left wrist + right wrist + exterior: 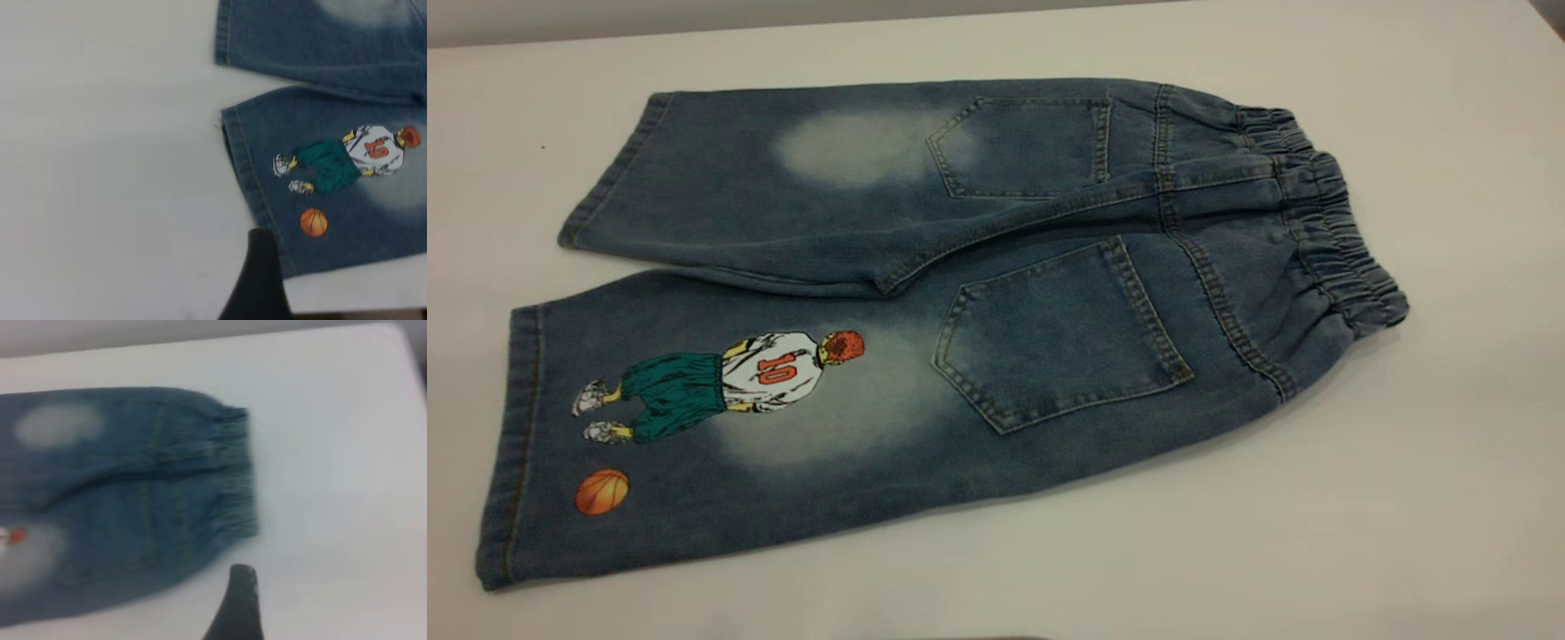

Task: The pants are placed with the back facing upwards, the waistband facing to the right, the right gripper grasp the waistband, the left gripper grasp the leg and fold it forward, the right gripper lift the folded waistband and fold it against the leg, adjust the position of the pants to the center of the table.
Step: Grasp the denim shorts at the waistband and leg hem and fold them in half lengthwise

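Note:
The pants (1049, 267) lie flat on the table (1423, 498), back pockets up, with the elastic waistband (1334, 240) at the right. The printed leg (738, 427) with the number 10 player and orange ball is the nearer one; the plain leg lies behind it. Neither gripper shows in the exterior view. In the left wrist view my left gripper (337, 280) is open, one black finger (259, 280) by the hem corner of the printed leg (347, 187). My right gripper (303, 587) is open, well clear of the waistband (237, 473).
Bare white tabletop surrounds the pants on all sides, widest to the right of the waistband and in front. The table's far edge (783, 31) runs along the back, with a corner at the far right.

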Controlling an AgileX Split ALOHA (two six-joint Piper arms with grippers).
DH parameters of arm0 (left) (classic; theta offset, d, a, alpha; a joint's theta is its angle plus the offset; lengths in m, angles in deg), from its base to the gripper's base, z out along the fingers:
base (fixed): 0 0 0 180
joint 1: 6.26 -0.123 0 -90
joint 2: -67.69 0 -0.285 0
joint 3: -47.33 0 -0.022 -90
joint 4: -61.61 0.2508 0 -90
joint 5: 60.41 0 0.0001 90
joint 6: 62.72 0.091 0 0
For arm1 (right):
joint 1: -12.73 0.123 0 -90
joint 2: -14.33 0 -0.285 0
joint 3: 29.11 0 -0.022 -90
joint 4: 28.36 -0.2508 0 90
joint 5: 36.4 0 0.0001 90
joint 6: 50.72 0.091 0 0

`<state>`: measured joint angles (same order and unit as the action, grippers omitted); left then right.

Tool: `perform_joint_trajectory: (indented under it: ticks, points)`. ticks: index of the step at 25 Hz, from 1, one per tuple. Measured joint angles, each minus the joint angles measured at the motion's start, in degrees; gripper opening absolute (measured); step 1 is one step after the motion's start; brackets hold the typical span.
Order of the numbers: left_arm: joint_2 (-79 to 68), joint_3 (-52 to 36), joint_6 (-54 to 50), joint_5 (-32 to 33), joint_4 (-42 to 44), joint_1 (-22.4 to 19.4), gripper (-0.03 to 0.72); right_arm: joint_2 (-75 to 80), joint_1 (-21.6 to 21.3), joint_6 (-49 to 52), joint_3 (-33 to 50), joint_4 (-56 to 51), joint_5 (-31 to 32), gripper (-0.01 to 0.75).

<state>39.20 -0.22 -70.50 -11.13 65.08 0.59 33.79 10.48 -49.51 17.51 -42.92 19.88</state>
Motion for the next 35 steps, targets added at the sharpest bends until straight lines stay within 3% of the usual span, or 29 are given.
perform_joint_trajectory:
  ticks: [4,10,22,35]
  points:
    - [-12.3,0.0,-3.3,-8.2,-0.6,0.0,0.56,14.9,0.0,-4.1,0.0,-7.9,-4.4,0.586]
    - [-27.6,0.0,-4.9,-16.8,-5.4,0.0,0.56,36.2,0.0,-17.8,0.0,-21.9,-9.3,0.586]
    - [-43.9,0.0,-3.3,-33.4,-5.4,0.0,0.56,67.1,0.0,-44.3,0.0,-45.8,-18.4,0.586]
    - [-44.6,0.0,-1.5,-36.5,-5.4,0.0,0.56,89.9,0.0,-70.6,-0.6,-74.1,-23.3,0.586]
